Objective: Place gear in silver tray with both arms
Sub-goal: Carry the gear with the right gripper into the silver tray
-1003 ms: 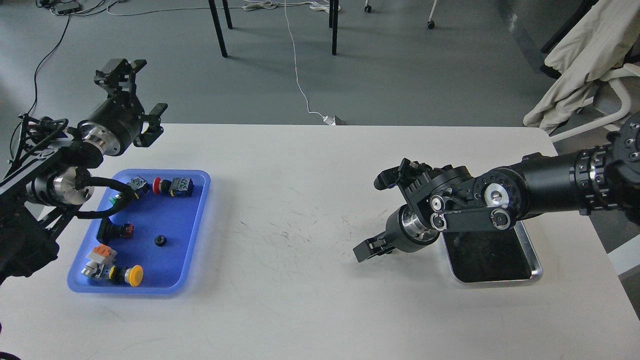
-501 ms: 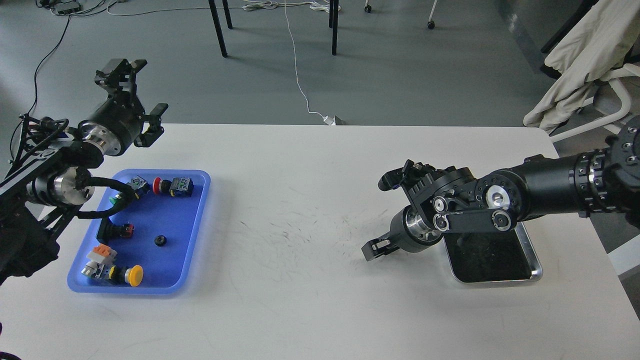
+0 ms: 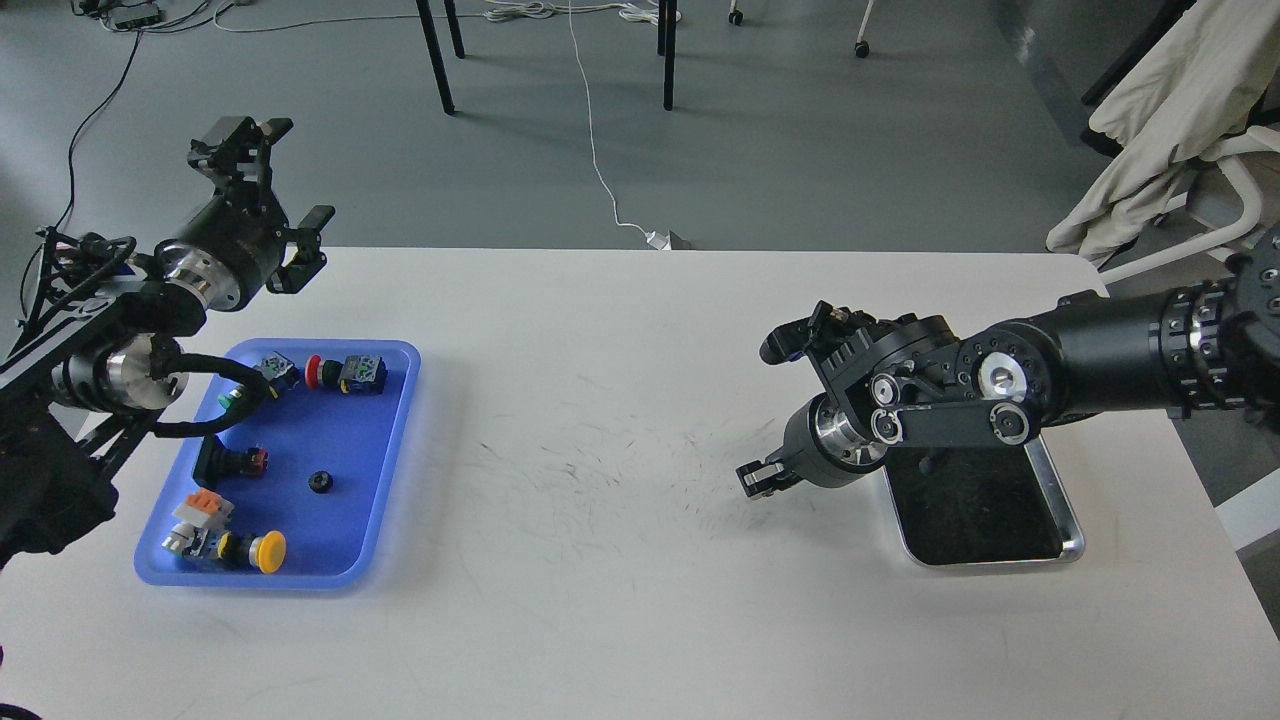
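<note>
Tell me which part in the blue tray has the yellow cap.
The push button at the blue tray's near-left corner, beside the orange-topped part. It alone has a yellow cap; the far-rim button is red-capped, and the small gear is black.

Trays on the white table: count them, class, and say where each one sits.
2. The blue plastic tray sits on the table's left side, holding small parts. The silver tray sits on the right side, partly covered by the right arm; nothing more shows, though the arms could hide little.

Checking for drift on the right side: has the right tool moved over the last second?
Yes. The right tool has pulled back to the right and slightly up, toward the silver tray, which has stayed put.
</note>
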Controlling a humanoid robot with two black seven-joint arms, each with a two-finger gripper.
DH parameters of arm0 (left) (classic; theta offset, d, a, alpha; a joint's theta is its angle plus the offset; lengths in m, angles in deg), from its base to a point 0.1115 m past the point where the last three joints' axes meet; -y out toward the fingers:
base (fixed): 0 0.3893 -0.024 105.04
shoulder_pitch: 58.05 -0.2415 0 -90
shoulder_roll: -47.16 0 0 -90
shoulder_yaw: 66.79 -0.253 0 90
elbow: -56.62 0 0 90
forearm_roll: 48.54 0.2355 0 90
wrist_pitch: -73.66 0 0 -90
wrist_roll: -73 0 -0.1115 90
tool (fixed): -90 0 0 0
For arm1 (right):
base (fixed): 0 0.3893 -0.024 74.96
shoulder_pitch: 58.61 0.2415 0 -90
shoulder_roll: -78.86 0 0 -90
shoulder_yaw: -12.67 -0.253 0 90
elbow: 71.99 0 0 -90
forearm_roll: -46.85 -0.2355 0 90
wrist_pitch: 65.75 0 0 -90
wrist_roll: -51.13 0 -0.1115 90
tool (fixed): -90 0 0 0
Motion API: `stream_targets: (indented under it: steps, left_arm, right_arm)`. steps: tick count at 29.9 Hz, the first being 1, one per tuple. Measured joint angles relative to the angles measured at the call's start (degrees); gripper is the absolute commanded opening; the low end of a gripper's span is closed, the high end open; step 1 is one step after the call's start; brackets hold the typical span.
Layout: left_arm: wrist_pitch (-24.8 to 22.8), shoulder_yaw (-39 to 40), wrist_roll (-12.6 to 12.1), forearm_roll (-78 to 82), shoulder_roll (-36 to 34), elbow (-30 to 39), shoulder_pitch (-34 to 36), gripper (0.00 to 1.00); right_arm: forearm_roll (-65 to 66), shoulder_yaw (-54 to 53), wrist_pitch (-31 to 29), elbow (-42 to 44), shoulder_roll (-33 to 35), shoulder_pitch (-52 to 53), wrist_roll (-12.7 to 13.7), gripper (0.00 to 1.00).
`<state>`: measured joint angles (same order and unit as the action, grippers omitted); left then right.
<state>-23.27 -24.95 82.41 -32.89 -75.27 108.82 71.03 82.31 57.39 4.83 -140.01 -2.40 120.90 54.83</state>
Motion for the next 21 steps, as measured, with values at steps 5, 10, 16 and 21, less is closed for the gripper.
stream_targets:
  steps: [5, 10, 16, 21]
  left_arm:
    - [0.0, 0.0, -0.1, 0.0, 0.0, 0.0, 0.1, 0.98]
    - [0.1, 0.1, -0.1, 0.0, 0.0, 0.0, 0.3, 0.98]
    - [0.2, 0.0, -0.1, 0.0, 0.4, 0.0, 0.3, 0.98]
    - [0.3, -0.2, -0.1, 0.0, 0.6, 0.0, 0.3, 0.98]
  right_arm:
    - [-0.1, -3.2, 0.0, -2.9, 5.3, 5.4, -0.1, 0.04]
    - [0.8, -4.1, -2.0, -4.9, 14.5, 8.2, -0.2, 0.04]
    - [6.1, -4.1, -2.7, 1.5, 22.9, 2.0, -1.6, 0.04]
    - [7.1, -8.0, -2.7, 7.4, 23.9, -6.0, -2.4, 0.04]
